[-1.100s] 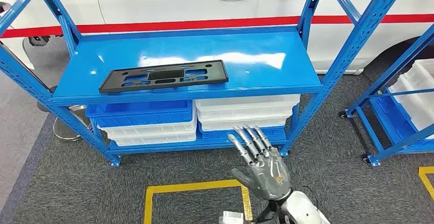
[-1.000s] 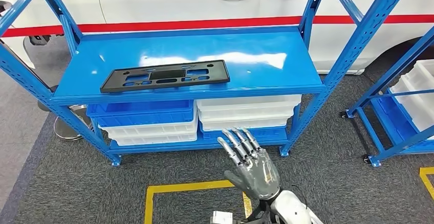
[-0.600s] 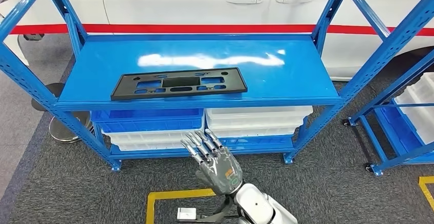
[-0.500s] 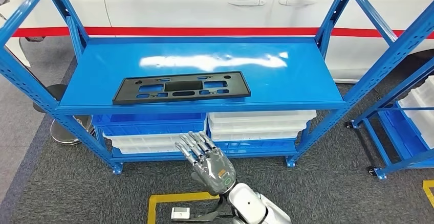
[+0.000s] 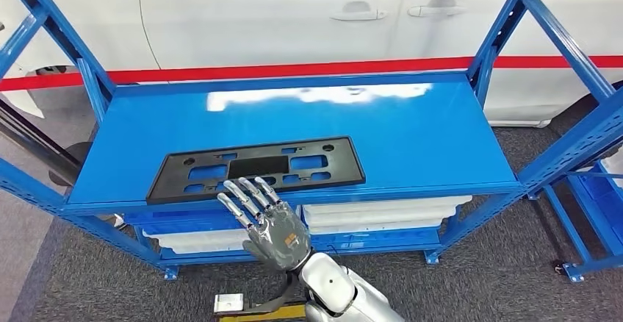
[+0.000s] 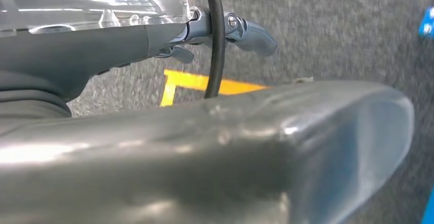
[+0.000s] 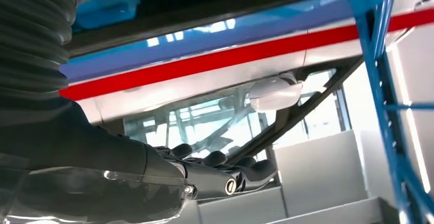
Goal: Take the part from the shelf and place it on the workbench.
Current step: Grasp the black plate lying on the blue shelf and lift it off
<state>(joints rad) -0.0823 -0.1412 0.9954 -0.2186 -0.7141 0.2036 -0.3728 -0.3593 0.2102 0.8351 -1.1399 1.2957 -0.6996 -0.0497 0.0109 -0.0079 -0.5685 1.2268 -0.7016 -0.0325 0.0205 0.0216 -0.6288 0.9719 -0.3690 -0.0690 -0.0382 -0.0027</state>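
Robot's walked right up to the shelf [image 5: 411, 138] now, so the right hand [image 5: 268, 223], fingers spread and holding nothing, is reaching just short of the black part [image 5: 256, 169] lying near the shelf's front edge. Looks like grabbing comes next; the left hand [image 6: 225, 29] is hanging low, can't tell its state.

You've brought the robot closer to the blue metal shelf [image 5: 411, 127], so the whole view has shifted. Your right hand [image 5: 266, 225], fingers spread and holding nothing, has risen from floor level; its fingertips [image 5: 242, 187] now reach the front edge of the flat black plastic frame part [image 5: 257, 168], just ahead.
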